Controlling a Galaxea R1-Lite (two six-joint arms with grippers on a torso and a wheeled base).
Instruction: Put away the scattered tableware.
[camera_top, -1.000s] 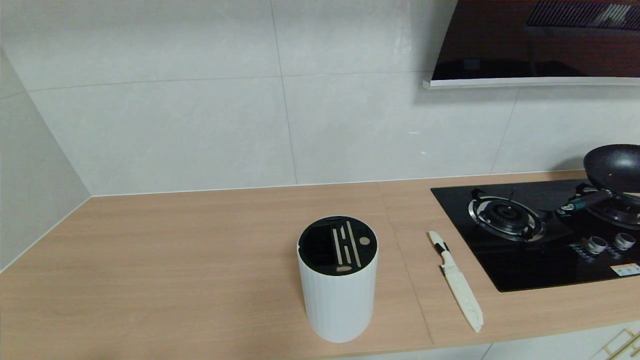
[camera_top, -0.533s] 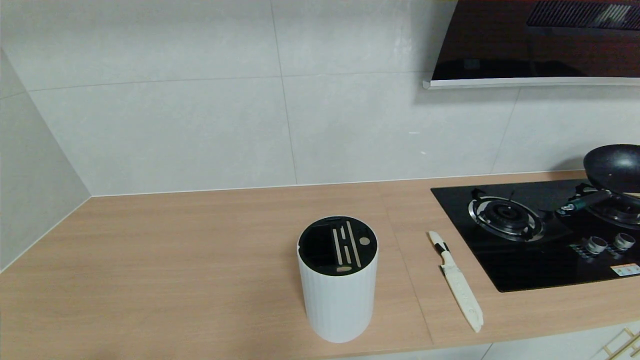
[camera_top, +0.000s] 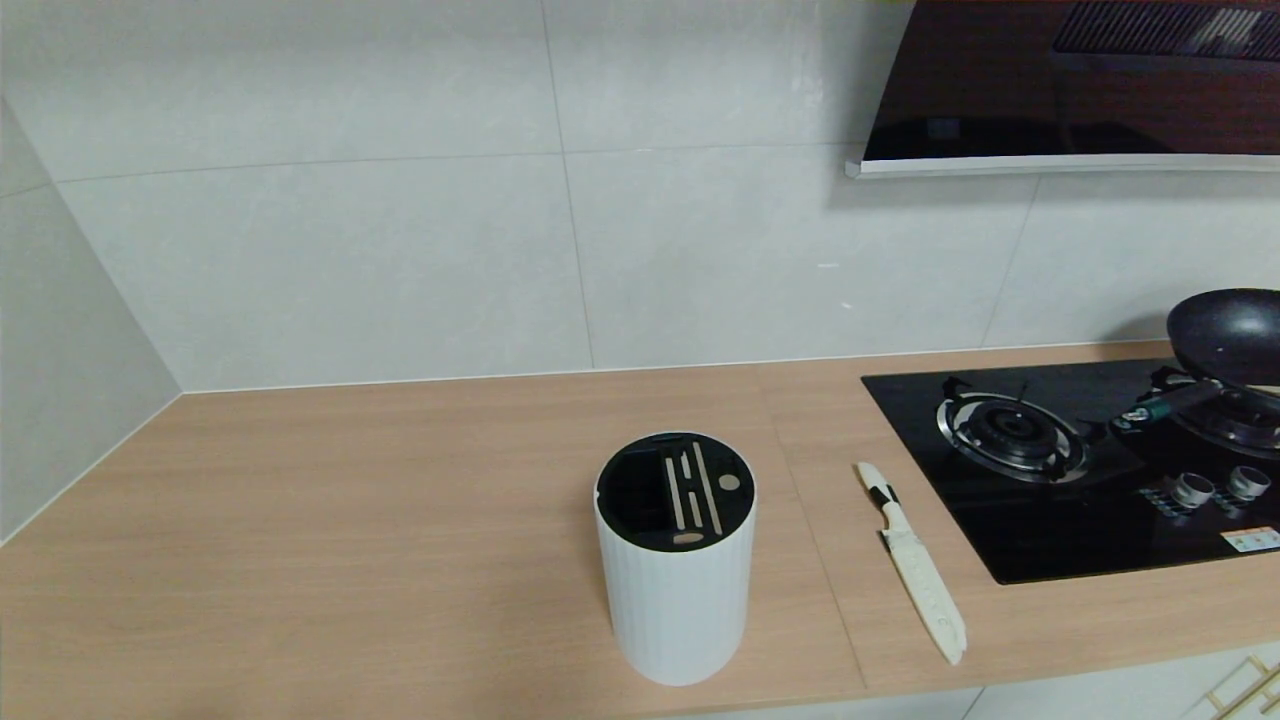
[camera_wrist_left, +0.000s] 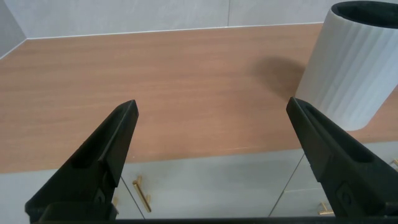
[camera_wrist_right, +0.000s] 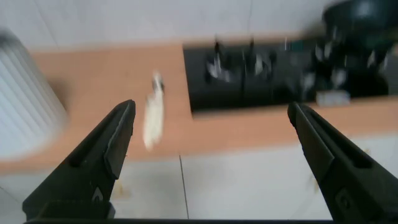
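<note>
My left pincer and right pincer are wide open and empty, I think because the knife lies ungrasped near the table's front edge, beside the upright holder.

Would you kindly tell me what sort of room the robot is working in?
Most likely a home kitchen: a gas hob is set into the wooden countertop, a range hood hangs above it, and a knife lies beside a white knife holder.

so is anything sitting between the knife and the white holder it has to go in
Nothing visible. The knife lies flat on the counter beside the white holder, with only bare wood between them; the hob is on the knife's other side.
</note>
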